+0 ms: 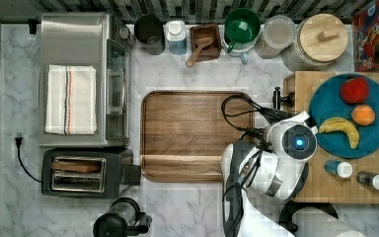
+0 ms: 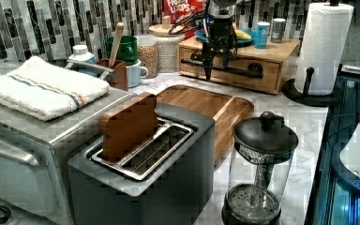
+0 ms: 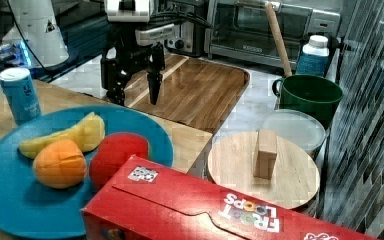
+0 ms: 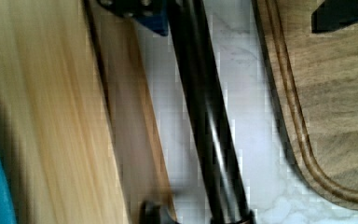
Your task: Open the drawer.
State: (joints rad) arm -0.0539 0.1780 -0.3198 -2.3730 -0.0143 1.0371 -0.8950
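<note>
The drawer [image 2: 243,61] is the light bamboo front of a low box, closed or nearly so, with a long black bar handle [image 2: 236,71] across it. My gripper [image 2: 211,65] hangs fingers-down in front of the drawer, near the handle's middle. In the right view the gripper [image 3: 135,92] is open, its two black fingers spread wide. The wrist view shows the handle [image 4: 209,140] running between the fingers, close beside one fingertip [image 4: 140,14] and far from the other. The drawer front [image 4: 130,140] lies just behind the bar.
A dark brown tray [image 1: 192,136] lies on the marble right in front of the drawer. On the box top sit a blue plate [image 1: 350,116] of fruit and two shakers. A paper towel stand [image 2: 323,47] is beside the box. Jars and mugs line the back wall.
</note>
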